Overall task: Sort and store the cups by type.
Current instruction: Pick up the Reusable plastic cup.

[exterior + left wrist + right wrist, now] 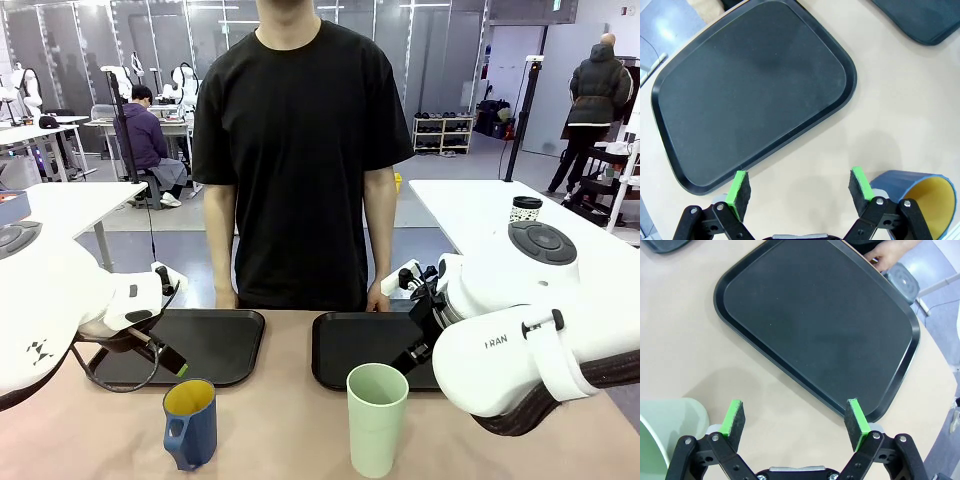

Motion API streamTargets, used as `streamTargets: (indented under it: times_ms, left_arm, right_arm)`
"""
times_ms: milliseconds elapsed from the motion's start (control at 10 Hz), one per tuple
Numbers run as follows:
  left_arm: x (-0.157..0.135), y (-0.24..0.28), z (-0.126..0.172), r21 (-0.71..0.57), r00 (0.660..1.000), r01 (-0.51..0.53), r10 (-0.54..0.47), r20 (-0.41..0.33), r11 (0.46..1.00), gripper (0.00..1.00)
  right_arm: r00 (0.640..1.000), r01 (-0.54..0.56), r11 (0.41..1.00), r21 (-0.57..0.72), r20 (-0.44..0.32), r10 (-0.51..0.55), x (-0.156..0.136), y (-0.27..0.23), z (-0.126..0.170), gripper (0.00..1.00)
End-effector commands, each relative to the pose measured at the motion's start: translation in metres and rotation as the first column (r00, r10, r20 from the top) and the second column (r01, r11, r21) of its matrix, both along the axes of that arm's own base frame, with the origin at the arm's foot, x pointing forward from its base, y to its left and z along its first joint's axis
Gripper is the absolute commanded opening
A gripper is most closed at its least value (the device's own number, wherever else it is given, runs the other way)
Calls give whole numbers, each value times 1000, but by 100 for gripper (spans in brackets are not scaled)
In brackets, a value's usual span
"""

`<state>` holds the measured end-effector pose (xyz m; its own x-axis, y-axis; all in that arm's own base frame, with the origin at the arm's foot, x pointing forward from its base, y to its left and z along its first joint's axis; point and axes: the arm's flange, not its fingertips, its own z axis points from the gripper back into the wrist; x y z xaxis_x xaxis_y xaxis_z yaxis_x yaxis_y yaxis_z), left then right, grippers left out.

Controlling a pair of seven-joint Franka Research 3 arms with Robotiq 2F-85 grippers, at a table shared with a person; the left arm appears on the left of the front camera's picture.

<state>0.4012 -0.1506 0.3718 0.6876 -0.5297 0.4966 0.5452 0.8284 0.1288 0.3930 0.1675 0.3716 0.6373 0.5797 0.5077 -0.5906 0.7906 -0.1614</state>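
Front view: the left gripper (802,187) is hanging wide open and empty, the dark blue mug (190,422) standing just beside its fingers (860,182) on the table (290,440); the right gripper (796,425) is likewise gaping empty, the mint-green tumbler (377,418) standing upright just off its left side.
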Motion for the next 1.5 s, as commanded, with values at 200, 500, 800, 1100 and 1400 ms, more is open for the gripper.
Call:
streamTargets:
  times_ms: [200,500,800,1100,1400]
  left_arm:
    - [4,-1,11,12,1000,1,-1,16,1000,100]
    - [7,-8,63,-1,994,-24,24,102,1000,100]
    - [-17,-16,127,-15,972,13,-9,236,1000,100]
    - [-32,-16,147,3,956,8,-8,292,1000,100]
    - [-26,-15,157,-13,951,42,-36,306,999,100]
  right_arm:
    - [999,25,999,-26,38,-24,2,1,16,100]
    - [982,90,993,-77,171,-75,5,-2,88,100]
    - [943,143,988,-65,312,-116,-17,-4,159,100]
    - [928,200,979,-36,328,-177,-32,-11,174,100]
    - [935,148,988,-31,330,-130,-30,-14,187,100]
